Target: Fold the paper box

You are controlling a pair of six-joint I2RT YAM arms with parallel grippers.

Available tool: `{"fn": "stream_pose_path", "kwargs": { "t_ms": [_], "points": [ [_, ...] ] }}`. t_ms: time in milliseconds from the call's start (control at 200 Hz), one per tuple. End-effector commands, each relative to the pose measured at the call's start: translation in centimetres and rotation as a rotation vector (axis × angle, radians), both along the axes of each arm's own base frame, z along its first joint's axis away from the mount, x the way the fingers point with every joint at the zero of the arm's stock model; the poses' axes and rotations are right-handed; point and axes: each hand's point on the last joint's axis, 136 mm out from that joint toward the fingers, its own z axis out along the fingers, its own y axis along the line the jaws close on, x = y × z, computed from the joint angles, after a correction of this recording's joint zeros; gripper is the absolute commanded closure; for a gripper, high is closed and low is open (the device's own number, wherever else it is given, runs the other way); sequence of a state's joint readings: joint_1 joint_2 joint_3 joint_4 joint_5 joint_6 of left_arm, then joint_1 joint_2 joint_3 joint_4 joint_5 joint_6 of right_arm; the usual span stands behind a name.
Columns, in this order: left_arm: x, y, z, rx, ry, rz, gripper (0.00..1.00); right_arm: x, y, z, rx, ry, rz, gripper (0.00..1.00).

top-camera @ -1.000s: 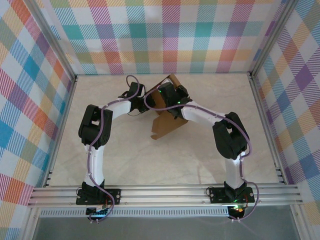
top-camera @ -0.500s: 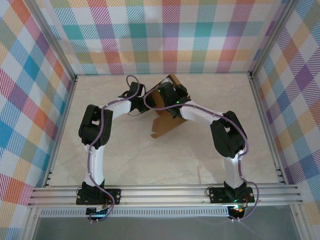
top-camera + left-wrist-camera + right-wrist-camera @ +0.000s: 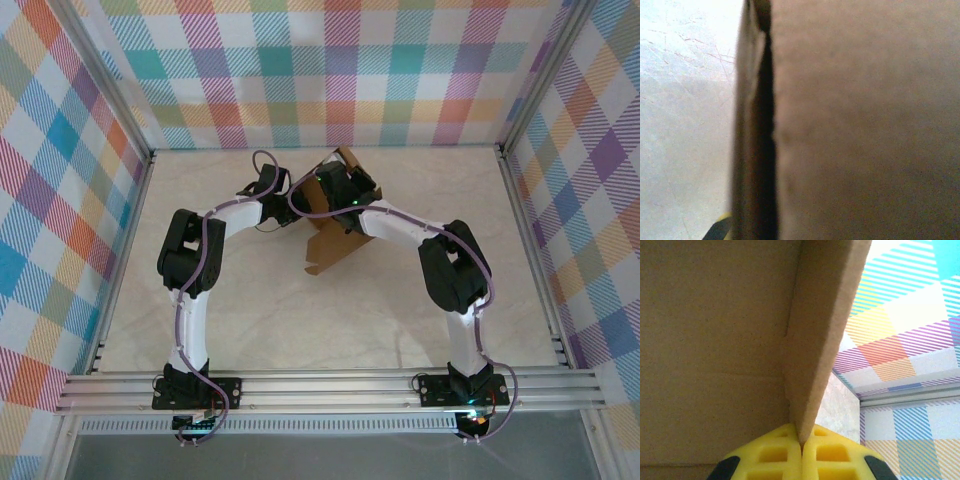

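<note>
The paper box [image 3: 330, 250] is a brown cardboard sheet, partly raised, at the back middle of the table [image 3: 400, 320]. Both arms meet over its upper part. My right gripper [image 3: 801, 440] is shut, its yellow fingertips [image 3: 774, 456] pinching the edge of an upright flap [image 3: 825, 315], with a broad panel [image 3: 715, 340] to the left. In the top view this gripper [image 3: 335, 195] sits on the box's far part. My left gripper [image 3: 287, 203] presses against the box's left side. Cardboard [image 3: 865, 125] is right against the left wrist camera, and one fingertip [image 3: 719, 231] shows at the bottom, so its jaws are hidden.
Checked walls [image 3: 330, 70] enclose the table on three sides, with metal rails [image 3: 330, 385] along the near edge. Bare tabletop [image 3: 685, 125] lies left of the box. The back right corner rail [image 3: 910, 392] is far from the flap.
The right arm's elbow has drifted slightly left and the box's far flap has shifted a little. The left arm has held still.
</note>
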State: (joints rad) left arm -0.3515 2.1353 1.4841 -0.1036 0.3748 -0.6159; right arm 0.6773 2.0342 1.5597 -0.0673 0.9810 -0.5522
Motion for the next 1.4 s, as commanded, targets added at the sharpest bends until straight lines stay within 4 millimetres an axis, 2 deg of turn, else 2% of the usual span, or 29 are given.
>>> {"fn": "stream_pose_path", "kwargs": {
  "t_ms": [0,25,110,145,170,215,260,415,805,835,875,960,985,1020,1045,1090,1310,1395],
  "points": [
    [-0.3,-3.5,2.5,-0.057,-0.077,-0.115,1.0,-0.2,2.2,-1.7,0.0,0.027,0.08,1.0],
    [-0.3,-3.5,2.5,-0.058,-0.076,-0.116,1.0,-0.2,2.3,-1.8,0.001,0.029,0.082,0.99],
    [-0.3,-3.5,2.4,-0.06,-0.074,-0.115,1.0,-0.2,2.3,-1.9,-0.001,0.029,0.082,0.7],
    [-0.3,-3.5,2.4,-0.062,-0.074,-0.113,1.0,-0.1,2.3,-1.8,-0.003,0.028,0.082,0.63],
    [-0.3,-3.6,2.3,-0.062,-0.072,-0.115,1.0,-0.1,2.3,-1.9,-0.005,0.03,0.085,0.61],
    [-0.3,-3.6,2.2,-0.064,-0.071,-0.115,1.0,-0.1,2.3,-1.8,-0.007,0.03,0.085,0.63],
    [-0.3,-3.6,2.2,-0.063,-0.066,-0.115,1.0,-0.1,2.4,-1.9,-0.007,0.029,0.087,0.69],
    [-0.4,-3.5,2.4,-0.06,-0.066,-0.111,1.0,0.0,2.3,-2.2,-0.012,0.027,0.086,1.0],
    [0.1,-3.5,1.8,-0.061,-0.046,-0.085,1.0,-0.2,1.8,-1.5,-0.029,-0.015,0.074,1.0],
    [0.1,-3.5,1.8,-0.061,-0.046,-0.084,1.0,-0.2,1.8,-1.4,-0.025,-0.018,0.076,0.91],
    [0.1,-3.5,1.9,-0.06,-0.047,-0.086,1.0,-0.1,1.8,-1.4,-0.023,-0.018,0.077,0.83],
    [-0.1,-3.5,2.0,-0.057,-0.051,-0.09,1.0,0.0,2.0,-1.6,-0.026,-0.012,0.083,0.71],
    [-0.1,-3.5,2.0,-0.056,-0.051,-0.091,1.0,0.1,2.0,-1.6,-0.027,-0.011,0.084,0.7],
    [-0.2,-3.5,1.9,-0.056,-0.049,-0.092,1.0,0.1,2.0,-1.7,-0.03,-0.01,0.084,0.75],
    [-0.2,-3.5,1.9,-0.057,-0.046,-0.095,1.0,0.1,2.1,-1.8,-0.032,-0.008,0.085,0.86],
    [-0.3,-3.6,2.1,-0.059,-0.05,-0.097,1.0,0.1,2.0,-1.8,-0.031,-0.009,0.084,1.0],
    [-0.2,-3.8,2.2,-0.062,-0.053,-0.1,1.0,-0.5,1.5,-1.5,-0.033,-0.012,0.079,1.0],
    [-0.2,-3.9,2.3,-0.062,-0.054,-0.1,1.0,-0.6,1.4,-1.3,-0.031,-0.014,0.08,0.76]
  ]
}}
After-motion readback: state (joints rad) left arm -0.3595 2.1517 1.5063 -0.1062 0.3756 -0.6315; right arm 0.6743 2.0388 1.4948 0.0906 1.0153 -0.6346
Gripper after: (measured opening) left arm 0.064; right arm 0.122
